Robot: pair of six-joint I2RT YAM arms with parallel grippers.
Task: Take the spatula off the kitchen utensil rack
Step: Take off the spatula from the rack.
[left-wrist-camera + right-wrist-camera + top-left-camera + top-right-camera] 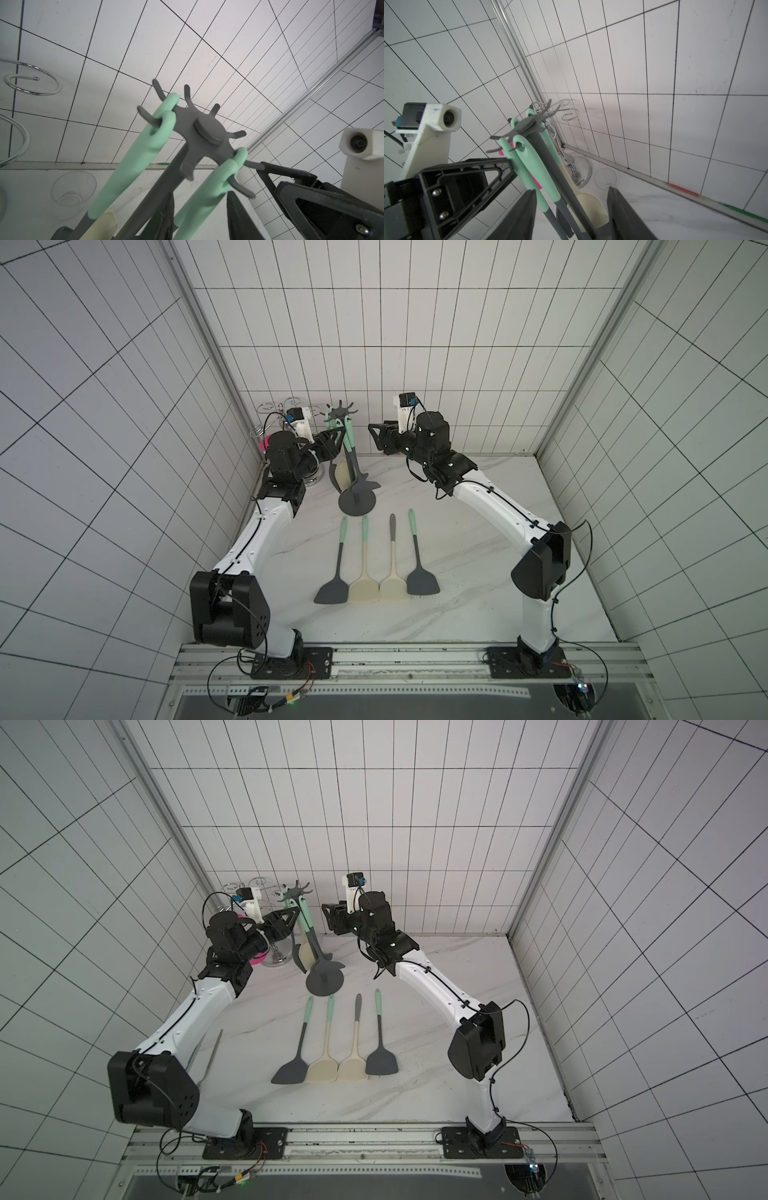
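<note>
A mint-handled spatula (205, 193) hung on the rack (207, 128) sits between parted jaws of the left gripper (336, 438), grip unclear; right gripper (375, 438) gapes nearby.

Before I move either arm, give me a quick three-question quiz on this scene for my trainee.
1. Count: how many spatulas lie in a row on the table?
2. True or false: the right gripper holds a spatula.
3. Which gripper is nearer the kitchen utensil rack? A) left gripper B) right gripper

Key:
1. Four.
2. False: its jaws stand open and empty.
3. A.
</note>
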